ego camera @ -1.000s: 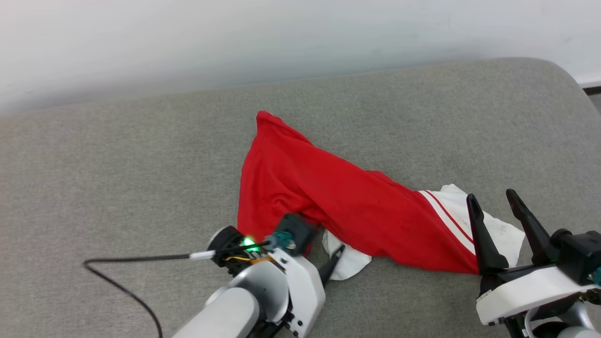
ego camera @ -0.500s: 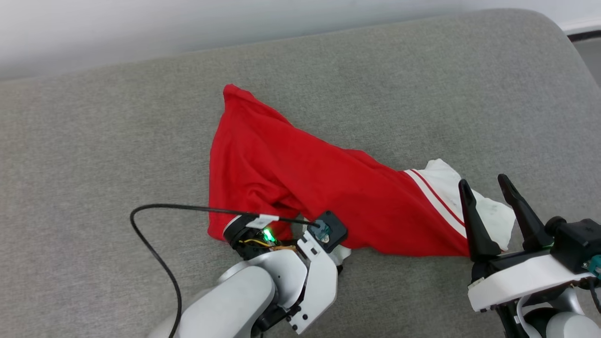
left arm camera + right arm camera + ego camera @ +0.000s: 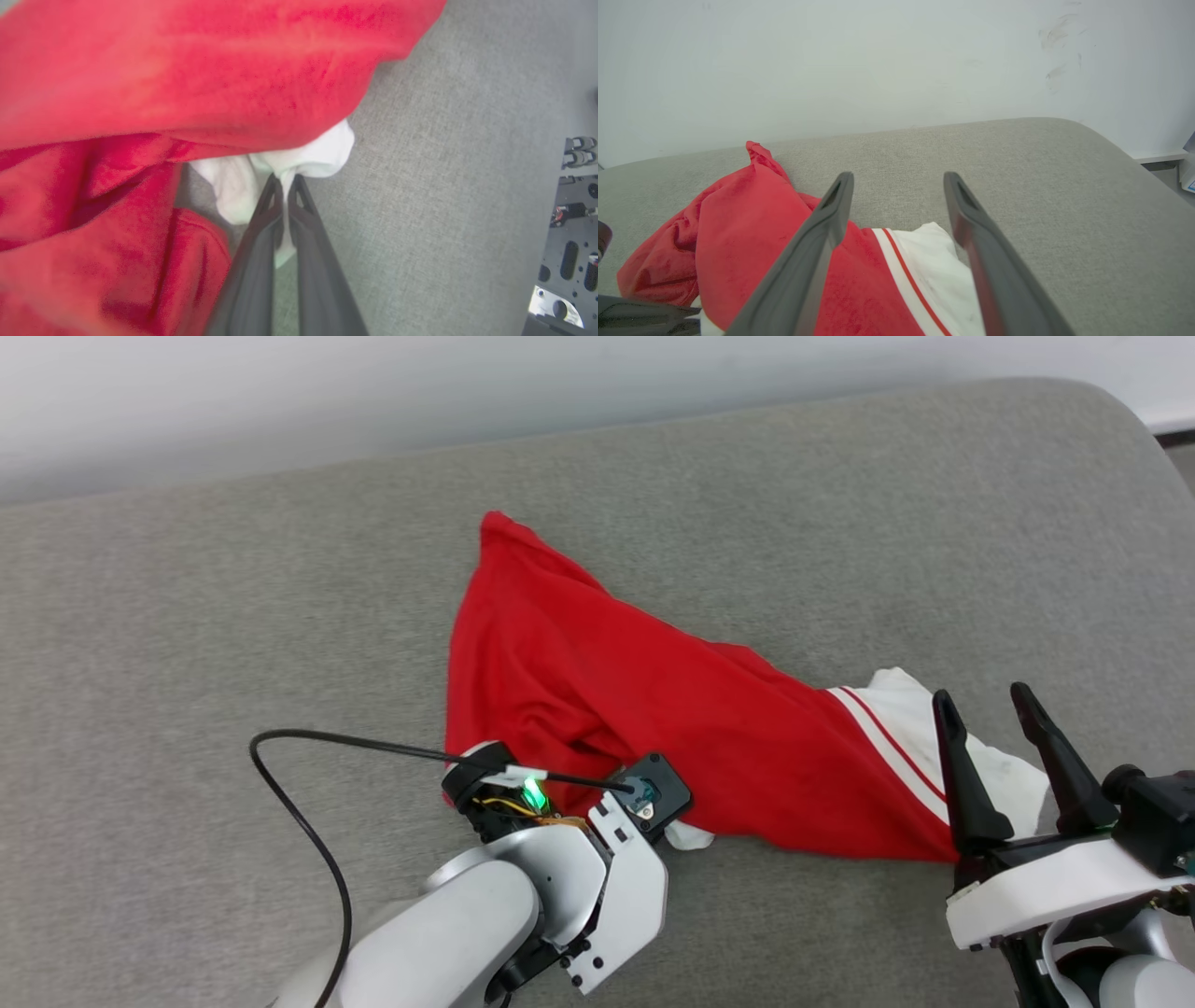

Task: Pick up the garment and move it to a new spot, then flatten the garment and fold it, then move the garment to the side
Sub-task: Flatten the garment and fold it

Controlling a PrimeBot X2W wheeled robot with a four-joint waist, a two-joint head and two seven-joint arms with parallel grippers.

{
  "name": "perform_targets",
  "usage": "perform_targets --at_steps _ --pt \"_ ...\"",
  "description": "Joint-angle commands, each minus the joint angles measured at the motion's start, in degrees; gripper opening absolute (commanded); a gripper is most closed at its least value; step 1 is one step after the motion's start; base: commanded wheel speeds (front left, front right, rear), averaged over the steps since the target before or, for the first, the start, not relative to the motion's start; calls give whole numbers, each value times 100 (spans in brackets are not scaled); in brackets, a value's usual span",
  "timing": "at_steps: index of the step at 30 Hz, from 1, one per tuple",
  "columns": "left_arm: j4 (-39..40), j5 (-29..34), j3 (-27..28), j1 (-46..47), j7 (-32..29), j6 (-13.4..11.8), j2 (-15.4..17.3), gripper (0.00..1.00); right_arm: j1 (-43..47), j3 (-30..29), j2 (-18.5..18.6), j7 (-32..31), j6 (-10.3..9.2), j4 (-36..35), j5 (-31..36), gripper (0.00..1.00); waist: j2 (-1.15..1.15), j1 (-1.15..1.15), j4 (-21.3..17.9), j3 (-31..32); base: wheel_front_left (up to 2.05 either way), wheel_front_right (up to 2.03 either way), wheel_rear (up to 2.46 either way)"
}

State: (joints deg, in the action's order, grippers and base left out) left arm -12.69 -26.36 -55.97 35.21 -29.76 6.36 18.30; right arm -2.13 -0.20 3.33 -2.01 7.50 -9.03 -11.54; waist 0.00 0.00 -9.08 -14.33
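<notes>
The garment (image 3: 607,700) lies crumpled on the grey cushioned surface, red with a white sleeve (image 3: 901,709) and red-and-white stripe trim at its right end. In the left wrist view my left gripper (image 3: 285,179) is shut on a white fold (image 3: 313,154) poking out from under the red cloth (image 3: 187,70). In the head view my left wrist (image 3: 644,793) sits over the garment's near edge and hides the fingers. My right gripper (image 3: 980,694) stands open just in front of the striped white sleeve, nothing between its fingers (image 3: 897,175). The garment's lettering is hidden.
The grey padded surface (image 3: 187,616) runs back to a white wall (image 3: 373,383) and rounds off at its far right corner (image 3: 1134,425). A black cable (image 3: 308,821) loops from my left wrist over the surface on the left.
My left arm has swung in over the garment's near edge and its gripper has shut on the white fold. The head camera has shifted a little. The right gripper stays open in place.
</notes>
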Motion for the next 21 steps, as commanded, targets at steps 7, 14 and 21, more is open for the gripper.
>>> perform_targets --at_steps 7,14,21 --pt "802 131 161 -250 285 -320 323 0 157 -137 26 -135 -2 -143 65 100 0 0 637 422 0 0 0" --pt "1539 7 583 -760 303 -948 885 0 337 -283 24 -283 -2 -275 96 100 0 0 1020 615 0 0 0" --pt "1771 -465 1244 -1721 382 -1817 1451 0 466 -333 11 -390 -2 -347 75 100 0 0 1117 703 0 0 0"
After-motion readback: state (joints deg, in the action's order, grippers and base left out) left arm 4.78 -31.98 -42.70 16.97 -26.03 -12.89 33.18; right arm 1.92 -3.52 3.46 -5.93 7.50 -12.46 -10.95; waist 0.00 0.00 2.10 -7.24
